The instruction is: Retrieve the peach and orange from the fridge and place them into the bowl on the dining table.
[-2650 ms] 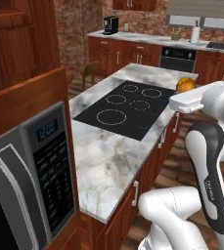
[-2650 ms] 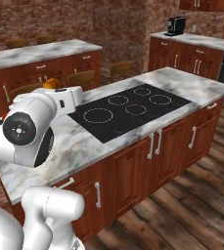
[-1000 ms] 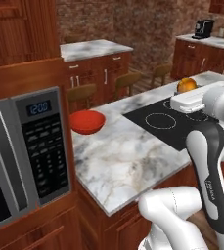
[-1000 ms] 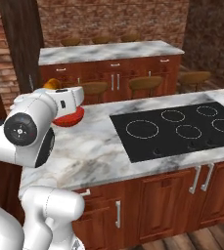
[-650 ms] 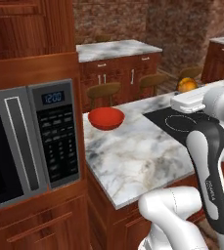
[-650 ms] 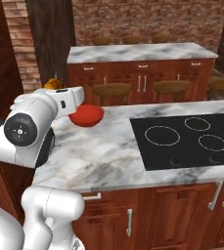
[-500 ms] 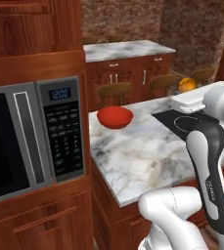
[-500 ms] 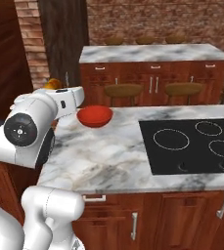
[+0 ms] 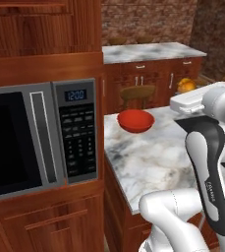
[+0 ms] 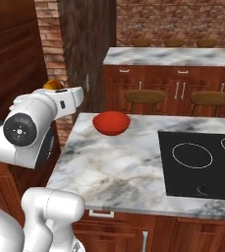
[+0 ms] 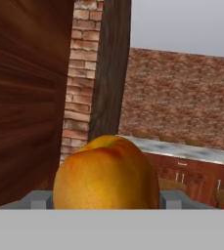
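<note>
The base has driven on, so the bowl [image 9: 135, 120] now sits near on the worktop [image 10: 124, 162]. The hand [image 11: 106, 197] grasps the peach [image 11: 106, 173], well short of it. Releasing early risks the fruit rolling off the marble.

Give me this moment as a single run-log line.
phase: carrying to bowl | gripper: jaws shut on fruit | bowl: empty, on dining table | fruit not yet over bowl
</note>
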Tool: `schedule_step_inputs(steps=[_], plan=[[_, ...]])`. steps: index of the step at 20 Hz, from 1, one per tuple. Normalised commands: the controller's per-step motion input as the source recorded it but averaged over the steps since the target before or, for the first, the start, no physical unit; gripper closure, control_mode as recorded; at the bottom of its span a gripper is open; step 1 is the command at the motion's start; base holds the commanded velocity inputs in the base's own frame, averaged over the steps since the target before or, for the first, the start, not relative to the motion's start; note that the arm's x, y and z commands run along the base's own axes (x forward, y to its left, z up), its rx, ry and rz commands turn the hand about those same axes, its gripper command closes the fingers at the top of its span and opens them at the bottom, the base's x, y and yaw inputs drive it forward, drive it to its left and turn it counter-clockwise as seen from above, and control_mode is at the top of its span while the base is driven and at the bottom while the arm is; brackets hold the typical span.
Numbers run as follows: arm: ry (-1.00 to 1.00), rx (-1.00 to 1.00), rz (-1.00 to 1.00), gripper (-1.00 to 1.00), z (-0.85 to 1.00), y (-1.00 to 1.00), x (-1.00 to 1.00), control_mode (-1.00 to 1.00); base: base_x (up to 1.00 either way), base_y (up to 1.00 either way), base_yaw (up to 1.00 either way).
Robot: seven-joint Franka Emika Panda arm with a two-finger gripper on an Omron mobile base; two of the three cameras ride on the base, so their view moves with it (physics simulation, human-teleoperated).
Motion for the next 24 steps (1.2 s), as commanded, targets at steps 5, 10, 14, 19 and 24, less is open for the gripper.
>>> schedule_step_inputs(steps=[5, 10, 14, 19, 24], plan=[[0.00, 0.00, 0.00, 1.00, 0.00, 0.00, 0.00, 1.00, 0.43, -0.17, 0.10], [0.00, 0.00, 0.00, 1.00, 0.00, 0.00, 0.00, 1.00, 0.26, -0.37, 0.06], [0.00, 0.00, 0.00, 1.00, 0.00, 0.00, 0.00, 1.00, 0.23, -0.09, 0.03], [0.00, 0.00, 0.00, 1.00, 0.00, 0.00, 0.00, 1.00, 0.13, 0.00, 0.00], [0.00, 0.00, 0.00, 1.00, 0.00, 0.00, 0.00, 1.00, 0.11, 0.00, 0.00]])
